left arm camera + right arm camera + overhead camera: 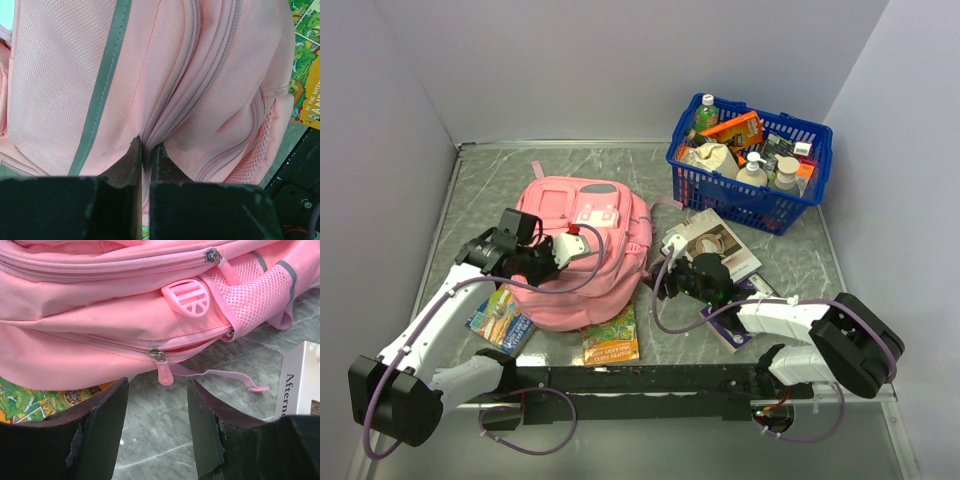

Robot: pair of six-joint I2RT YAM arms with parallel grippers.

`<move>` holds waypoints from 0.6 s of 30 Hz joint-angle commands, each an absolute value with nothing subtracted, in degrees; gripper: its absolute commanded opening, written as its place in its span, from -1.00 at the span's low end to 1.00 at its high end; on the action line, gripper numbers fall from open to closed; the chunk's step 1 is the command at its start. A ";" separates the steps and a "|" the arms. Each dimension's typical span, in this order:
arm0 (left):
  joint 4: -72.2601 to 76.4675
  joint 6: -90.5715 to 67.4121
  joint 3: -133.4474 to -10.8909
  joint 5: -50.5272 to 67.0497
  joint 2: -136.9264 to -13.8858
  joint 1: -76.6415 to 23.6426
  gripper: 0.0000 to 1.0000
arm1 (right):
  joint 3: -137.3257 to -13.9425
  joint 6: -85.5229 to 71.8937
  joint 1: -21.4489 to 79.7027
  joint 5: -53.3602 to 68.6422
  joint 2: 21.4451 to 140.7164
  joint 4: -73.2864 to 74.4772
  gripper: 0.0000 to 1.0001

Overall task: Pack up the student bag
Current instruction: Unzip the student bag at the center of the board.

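Grey marbled table (490,190) runs between pale walls; at its near edge the two arms are bolted to a black rail (640,378); just beyond the rail an orange-and-green picture book (611,340) lies flat, its far edge tucked under the student bag (582,255); a second colourful book (500,320) pokes out from under the bag's near-left side. The pink bag lies front-up left of the table's middle, white patches showing near its far end. The left gripper (548,262) presses against the bag's left flank; in the left wrist view its jaws are nearly together, pinching a fold of pink fabric at a zipper seam, with a grey stripe (102,80) running alongside. The right gripper (672,275) sits at the bag's right side, low to the table; its jaws stand wide apart, and a pink zipper pull (164,372) hangs between the fingertips without touching either; above it are a round pink buckle (190,297) and a mesh side pocket (250,285); a thin strap (215,374) trails on the table. A white book (720,245) lies just right of that gripper; farther back, in the right corner, a blue basket (740,205) holds bottles and packets.
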State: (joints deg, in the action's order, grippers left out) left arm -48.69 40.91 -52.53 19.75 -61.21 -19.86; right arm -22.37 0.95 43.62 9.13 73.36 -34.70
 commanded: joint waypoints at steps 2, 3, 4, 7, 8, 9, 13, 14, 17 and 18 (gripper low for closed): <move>-50.89 40.34 -56.33 23.20 -59.59 -19.78 -0.98 | -24.96 2.02 43.33 9.49 76.28 -34.71 0.15; -51.06 40.43 -56.51 23.12 -59.59 -19.78 -0.98 | -25.13 2.11 43.42 9.41 76.90 -34.98 0.15; -51.15 40.52 -56.69 23.29 -59.59 -19.78 -0.98 | -25.31 2.20 43.42 9.23 78.38 -35.15 0.14; -51.42 40.52 -56.95 23.47 -59.50 -19.78 -0.98 | -25.84 2.55 43.50 9.14 81.02 -35.86 0.11; -51.50 40.52 -57.13 23.47 -59.41 -19.78 -0.98 | -25.75 2.46 43.51 9.05 81.47 -36.38 0.10; -51.59 40.52 -57.13 23.47 -59.41 -19.78 -0.98 | -25.75 2.46 43.42 8.88 82.43 -37.69 0.09; -51.59 40.78 -57.04 23.38 -59.41 -19.78 -0.98 | -27.24 2.81 43.42 9.49 85.07 -39.63 0.04; -51.42 40.69 -56.87 23.38 -59.41 -19.78 -0.98 | -27.51 2.73 43.50 9.58 85.69 -40.16 0.04; -51.50 40.61 -56.69 23.55 -59.41 -19.78 -0.98 | -28.74 2.46 43.51 10.37 87.89 -41.74 -0.03; -51.59 40.61 -56.69 23.55 -59.41 -19.78 -0.98 | -29.09 2.46 43.59 10.46 88.50 -42.10 -0.04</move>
State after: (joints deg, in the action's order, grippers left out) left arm -51.00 41.12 -54.13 20.12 -61.21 -19.86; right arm -26.15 2.04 43.62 9.30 86.24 -36.53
